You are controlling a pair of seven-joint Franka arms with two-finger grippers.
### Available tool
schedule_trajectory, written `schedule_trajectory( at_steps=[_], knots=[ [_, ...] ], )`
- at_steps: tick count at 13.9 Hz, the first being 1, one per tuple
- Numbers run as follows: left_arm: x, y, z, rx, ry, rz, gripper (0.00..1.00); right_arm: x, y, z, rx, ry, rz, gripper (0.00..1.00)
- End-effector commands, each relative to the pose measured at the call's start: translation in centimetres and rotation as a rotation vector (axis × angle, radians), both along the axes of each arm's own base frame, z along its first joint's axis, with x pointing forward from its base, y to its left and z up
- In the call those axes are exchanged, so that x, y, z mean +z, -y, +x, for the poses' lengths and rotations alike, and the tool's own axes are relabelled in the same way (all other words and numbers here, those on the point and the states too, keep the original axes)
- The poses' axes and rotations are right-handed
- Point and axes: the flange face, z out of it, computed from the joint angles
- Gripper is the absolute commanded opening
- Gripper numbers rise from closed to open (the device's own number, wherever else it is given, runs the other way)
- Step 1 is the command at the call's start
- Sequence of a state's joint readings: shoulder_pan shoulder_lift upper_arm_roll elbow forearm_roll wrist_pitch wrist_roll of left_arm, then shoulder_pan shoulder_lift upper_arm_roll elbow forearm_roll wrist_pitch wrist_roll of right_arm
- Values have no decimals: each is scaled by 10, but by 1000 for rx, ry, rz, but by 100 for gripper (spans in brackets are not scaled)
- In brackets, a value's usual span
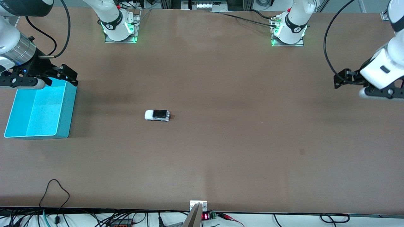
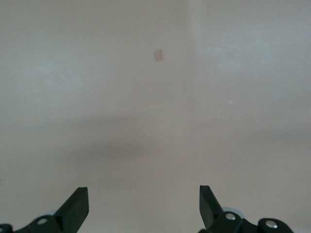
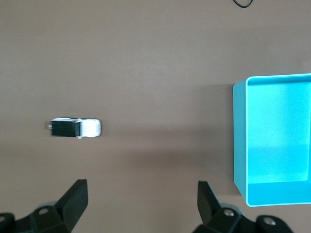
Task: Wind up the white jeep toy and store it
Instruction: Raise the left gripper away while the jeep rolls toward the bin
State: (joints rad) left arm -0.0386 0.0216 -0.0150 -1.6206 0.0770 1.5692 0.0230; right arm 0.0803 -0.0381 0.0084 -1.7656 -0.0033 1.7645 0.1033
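Left gripper raised, open, right gripper likewise

An open turquoise bin sits on the brown tabletop at the right arm's end, near cables along the edge.

jeep: white jeep toy, small, white front w/ black roof panel, on its wheels on tabletop
bin: cyan bin, open top, nothing inside, partly cut by frame edge
jeep vs bin: well apart, bare tabletop between; jeep's white end faces toward bin
right gripper: right gripper up over tabletop, jaws spread wide, nothing between; two black fingertips visible
tabletop: brown tabletop, soft shadow band across it
cable: bit of black cable at frame edge
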Motion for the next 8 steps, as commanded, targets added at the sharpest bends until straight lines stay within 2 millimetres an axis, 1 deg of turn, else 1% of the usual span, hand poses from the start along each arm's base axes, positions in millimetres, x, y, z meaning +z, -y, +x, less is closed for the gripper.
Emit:
schedule_trajectory(
  at_steps=[1,3,4,6,8],
  knots=[
    [0,1,-15,-20,14,-15,100,3,0,-5,4,3,0,100],
    [3,7,-15,-19,19,-25,100,3,0,-5,4,3,0,100],
    [5,11,-15,-9,19,-76,100,3,0,-5,5,3,0,100],
    [7,8,-14,0,24,-86,100,3,-1,-5,7,4,0,100],
    [7,8,-14,-3,22,-86,100,2,-1,-3,9,4,-1,100]
  ],
)
